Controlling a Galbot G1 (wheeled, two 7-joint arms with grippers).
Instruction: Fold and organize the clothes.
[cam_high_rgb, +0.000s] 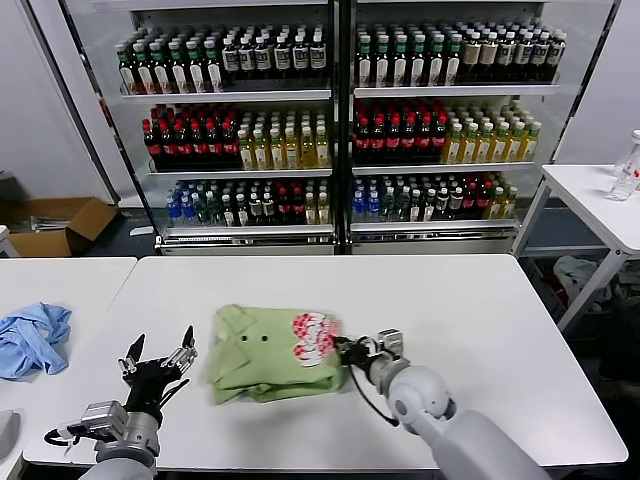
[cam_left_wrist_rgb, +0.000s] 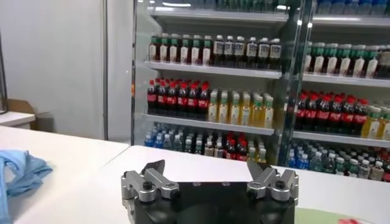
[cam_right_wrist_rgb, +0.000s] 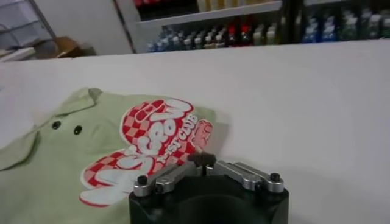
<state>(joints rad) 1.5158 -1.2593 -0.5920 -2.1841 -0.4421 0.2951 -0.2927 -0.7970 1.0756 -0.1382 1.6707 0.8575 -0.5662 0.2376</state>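
The green T-shirt (cam_high_rgb: 272, 353) lies folded at lower centre on the table (cam_high_rgb: 480, 320). The right gripper (cam_high_rgb: 347, 352) pinches its right edge with jaws pressed together — probably to shift it. The left gripper (cam_high_rgb: 160, 362), lower left, waits with jaws spread.

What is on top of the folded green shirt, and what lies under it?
On the green shirt show a red-and-white graphic and two dark buttons. The right claw, shut, meets its edge. Beneath is the white table; lower folds are covered.
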